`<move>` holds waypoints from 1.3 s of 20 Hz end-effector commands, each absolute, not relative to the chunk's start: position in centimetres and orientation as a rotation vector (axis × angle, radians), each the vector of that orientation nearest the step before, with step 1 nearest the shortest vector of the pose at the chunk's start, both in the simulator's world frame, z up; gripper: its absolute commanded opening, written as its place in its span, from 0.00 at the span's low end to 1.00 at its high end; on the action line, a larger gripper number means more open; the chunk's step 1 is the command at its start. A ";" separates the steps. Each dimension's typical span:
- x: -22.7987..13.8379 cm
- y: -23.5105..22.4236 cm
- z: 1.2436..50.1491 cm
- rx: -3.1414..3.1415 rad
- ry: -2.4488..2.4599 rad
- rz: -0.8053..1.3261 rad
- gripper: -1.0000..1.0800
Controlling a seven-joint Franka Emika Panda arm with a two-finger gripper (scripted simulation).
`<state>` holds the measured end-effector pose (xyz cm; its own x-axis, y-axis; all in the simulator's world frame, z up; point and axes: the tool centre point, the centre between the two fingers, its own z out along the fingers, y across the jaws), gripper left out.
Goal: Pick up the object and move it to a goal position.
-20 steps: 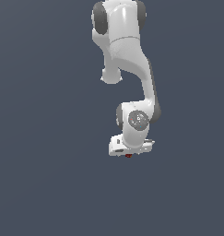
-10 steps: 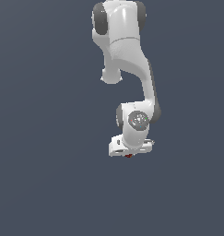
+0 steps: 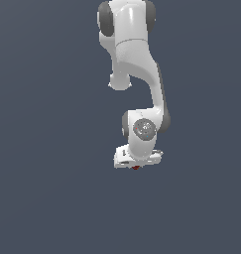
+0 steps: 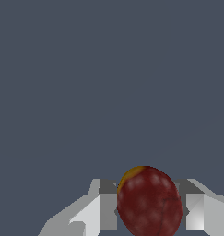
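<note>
Plain slate-grey ground everywhere in the exterior view, flat and unmarked, with no edge, wall or horizon to separate surface from room. Same even grey filling the wrist view behind the fingers.

Nothing else around but the white Panda arm, reaching down from the top of the exterior view through dark-grey joints to a rounded wrist. No obstacle near the hand on either side.

Gripper pointed downward at the arm's lower end, its white body hiding most of what sits beneath. Closed onto the object, with one pale finger pressed against one flank and the other finger against the opposite flank; gap between the fingers no wider than the object itself.

Object seen close in the wrist view: egg-shaped, dark red, mottled with faint paler blotches, a small orange-yellow patch at one end, a thin dark crease running over the skin. In the exterior view only a tiny red speck peeping out under the gripper, just below the hand's lower edge. Whether touching the ground or lifted clear, impossible to tell.
</note>
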<state>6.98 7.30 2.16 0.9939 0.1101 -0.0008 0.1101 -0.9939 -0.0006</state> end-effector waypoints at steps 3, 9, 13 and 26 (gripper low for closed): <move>7.4 4.1 3.2 -3.137 -0.170 0.000 0.00; 8.4 -2.4 5.4 -3.137 -0.170 0.000 0.00; 9.1 -6.9 6.9 -3.137 -0.170 0.000 0.00; 10.9 -15.8 9.9 -3.137 -0.170 0.000 0.00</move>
<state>10.75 -15.40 9.75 0.9943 0.1062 0.0003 0.1062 -0.9943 0.0007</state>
